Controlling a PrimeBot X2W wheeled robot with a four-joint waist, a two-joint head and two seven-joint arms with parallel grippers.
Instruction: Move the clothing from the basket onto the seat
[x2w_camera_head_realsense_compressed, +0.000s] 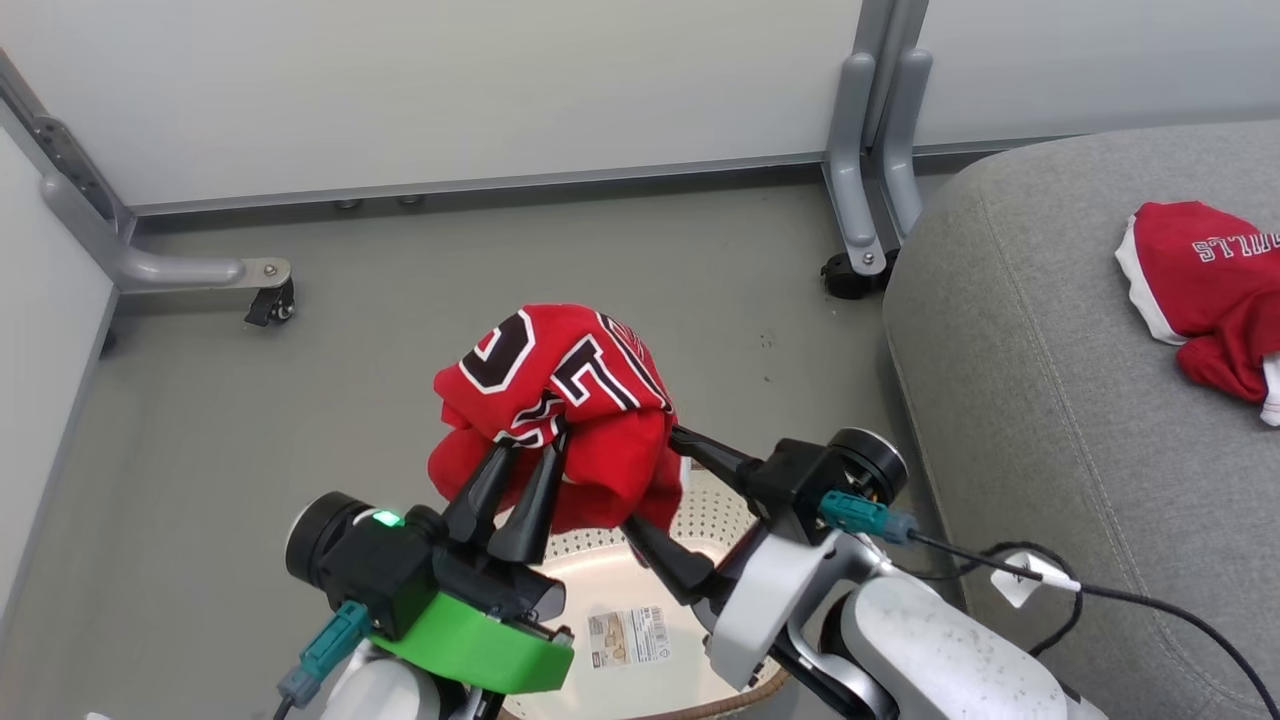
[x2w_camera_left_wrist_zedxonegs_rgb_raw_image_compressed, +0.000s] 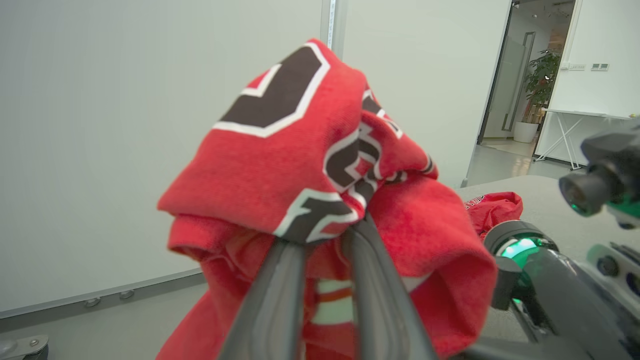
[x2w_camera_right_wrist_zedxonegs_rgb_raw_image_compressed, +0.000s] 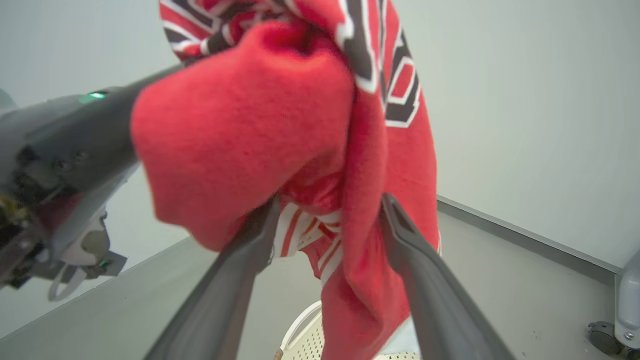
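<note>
Pinching clothing (x2w_camera_head_realsense_compressed: 560, 390) in left claw (x2w_camera_head_realsense_compressed: 533, 445) tips; right claw (x2w_camera_head_realsense_compressed: 665, 480) seemingly straddling.

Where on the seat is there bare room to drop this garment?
The seat is bare between its left edge and the red garment already lying at its right, likely room for the held garment. Crowded: that right side, and the near end, where a black cable and white tag lie.

Red clothing (x2w_camera_head_realsense_compressed: 610, 440) with dark white-edged lettering, grey seat (x2w_camera_head_realsense_compressed: 1030, 380), cream perforated basket (x2w_camera_head_realsense_compressed: 712, 520)
</note>
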